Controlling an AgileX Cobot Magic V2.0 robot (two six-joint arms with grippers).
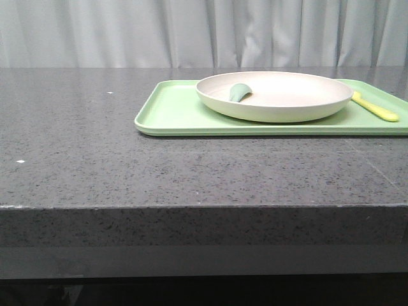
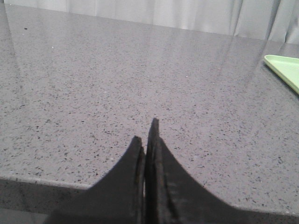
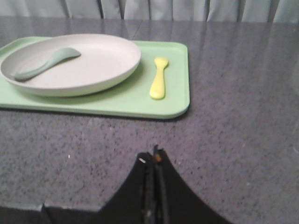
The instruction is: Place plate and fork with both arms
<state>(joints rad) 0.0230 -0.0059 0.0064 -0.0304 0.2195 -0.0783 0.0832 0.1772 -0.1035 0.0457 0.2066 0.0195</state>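
Observation:
The cream-white plate [image 1: 275, 95] sits on the light-green tray [image 1: 175, 115] at the back right of the table; it also shows in the right wrist view [image 3: 79, 63]. A small sage-green utensil [image 1: 240, 92] lies inside the plate. The pale-yellow fork [image 1: 376, 107] lies on the tray beside the plate, also in the right wrist view [image 3: 159, 84]. My left gripper [image 2: 146, 135] is shut and empty over bare table, far from the tray. My right gripper [image 3: 152, 156] is shut and empty, near the table's front edge, short of the tray. Neither gripper shows in the front view.
The dark speckled stone table [image 1: 95, 140] stretches wide to the left of the tray. A corner of the tray [image 2: 285, 67] shows in the left wrist view. A grey curtain [image 1: 191, 32] hangs behind the table.

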